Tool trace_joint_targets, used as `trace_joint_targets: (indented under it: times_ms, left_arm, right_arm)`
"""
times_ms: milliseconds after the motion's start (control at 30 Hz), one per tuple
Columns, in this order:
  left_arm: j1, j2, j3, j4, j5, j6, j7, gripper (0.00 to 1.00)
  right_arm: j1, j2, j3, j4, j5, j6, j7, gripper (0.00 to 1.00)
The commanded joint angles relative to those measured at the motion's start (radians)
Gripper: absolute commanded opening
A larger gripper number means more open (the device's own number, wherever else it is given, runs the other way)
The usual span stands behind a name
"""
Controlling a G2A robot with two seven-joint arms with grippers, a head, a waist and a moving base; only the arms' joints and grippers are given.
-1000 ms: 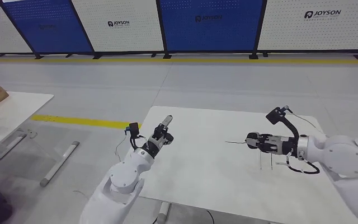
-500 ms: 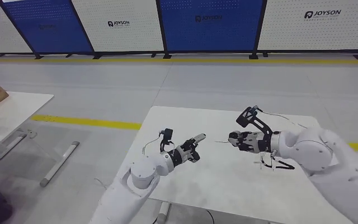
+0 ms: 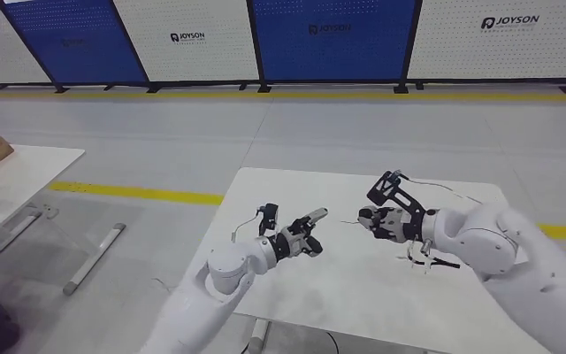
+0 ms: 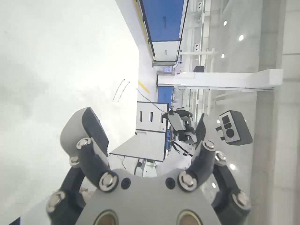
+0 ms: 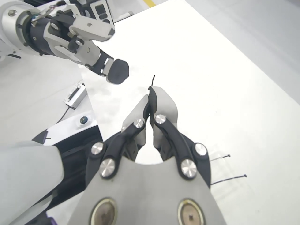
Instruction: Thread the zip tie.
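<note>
Threading looked barely begun: the right jaws were pinched shut on the black zip tie [image 5: 152, 81], its tip poking just beyond them, no loop formed, while the left jaws gaped wide and empty nearby, facing that tip.

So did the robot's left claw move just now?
Yes. The left gripper swung from the left edge of the table inward over its top, closer to the right gripper.

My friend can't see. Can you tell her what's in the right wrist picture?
The right pincer is shut on a thin black zip tie, whose tip sticks out the front. The open left pincer faces it over a white table, where two more zip ties lie.
</note>
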Motion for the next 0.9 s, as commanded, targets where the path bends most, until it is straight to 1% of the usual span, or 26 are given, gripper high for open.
trace_joint_targets:
  times_ms: [0,33,400,467,500,533,600,633,667,867]
  left_arm:
    - [-0.026,0.004,0.013,0.062,-0.099,0.0,-0.069,1.0]
    - [-0.04,0.006,0.018,0.083,-0.115,0.0,-0.071,1.0]
    - [-0.04,0.005,0.019,0.084,-0.119,-0.003,-0.066,1.0]
    - [-0.049,0.004,0.024,0.085,-0.122,-0.005,-0.049,1.0]
    - [-0.055,0.001,0.028,0.091,-0.161,-0.003,-0.056,1.0]
    - [-0.062,0.0,0.031,0.097,-0.18,0.0,-0.068,1.0]
    - [-0.077,-0.001,0.044,0.121,-0.217,0.0,-0.091,1.0]
    - [-0.093,-0.001,0.057,0.14,-0.234,0.0,-0.101,1.0]
    - [-0.101,0.001,0.066,0.149,-0.226,0.0,-0.105,1.0]
    - [-0.101,0.001,0.066,0.149,-0.226,0.0,-0.105,1.0]
  right_arm:
    - [-0.004,-0.002,-0.001,-0.011,-0.019,-0.008,-0.011,0.0]
    - [-0.006,-0.003,-0.001,-0.014,-0.018,-0.021,-0.015,0.0]
    - [-0.006,-0.003,-0.001,-0.014,-0.018,-0.021,-0.015,0.0]
    - [-0.018,-0.004,-0.003,-0.022,-0.037,-0.025,-0.029,0.0]
    - [-0.022,-0.005,-0.004,-0.031,-0.051,-0.025,-0.031,0.0]
    - [-0.025,-0.005,-0.006,-0.038,-0.058,-0.025,-0.031,0.0]
    - [-0.027,-0.005,-0.008,-0.049,-0.076,-0.025,-0.027,0.0]
    - [-0.029,-0.005,-0.009,-0.054,-0.085,-0.025,-0.026,0.0]
    - [-0.029,-0.005,-0.01,-0.056,-0.09,-0.025,-0.024,0.0]
    - [-0.029,-0.005,-0.01,-0.056,-0.09,-0.025,-0.024,0.0]
